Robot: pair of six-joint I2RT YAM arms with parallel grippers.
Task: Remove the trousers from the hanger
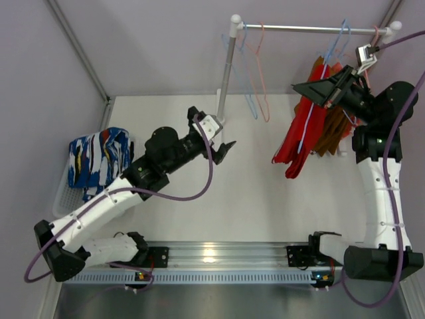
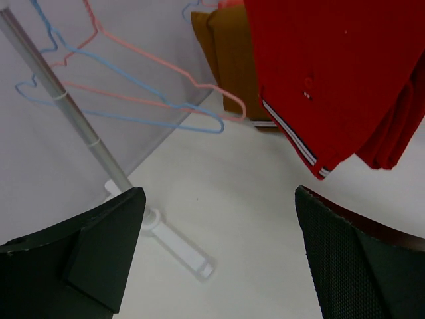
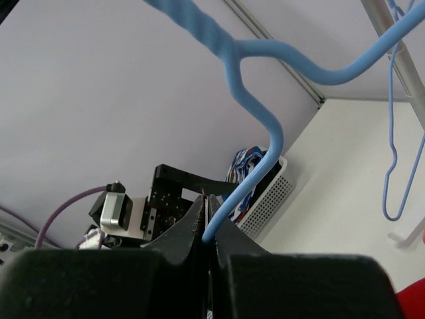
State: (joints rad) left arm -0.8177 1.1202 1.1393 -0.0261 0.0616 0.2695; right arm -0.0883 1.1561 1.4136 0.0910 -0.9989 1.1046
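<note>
The right fingers (image 3: 207,216) are pressed shut on the wire of the blue hanger (image 3: 246,189), just below its neck, up by the rail (image 1: 312,28) over the far right corner of the counter (image 1: 265,199). From that hanger the red trousers (image 1: 299,136) hang folded, their long axis running down toward the counter, with the brown trousers (image 1: 335,129) just beside them on the right-edge side.

The left fingers (image 1: 225,151) are spread wide and hold nothing. They sit over the middle of the counter and point toward the far right corner, so the red cloth lies ahead of them and higher, apart from both tips.

With the right arm taken up by the hanger, the left is the free one and the nearer to the hanging hem. The pull probably has to run along that long axis, down and away from the hanger.

A blue patterned pair (image 1: 99,159) lies in the basket (image 1: 63,193) at the left edge.
</note>
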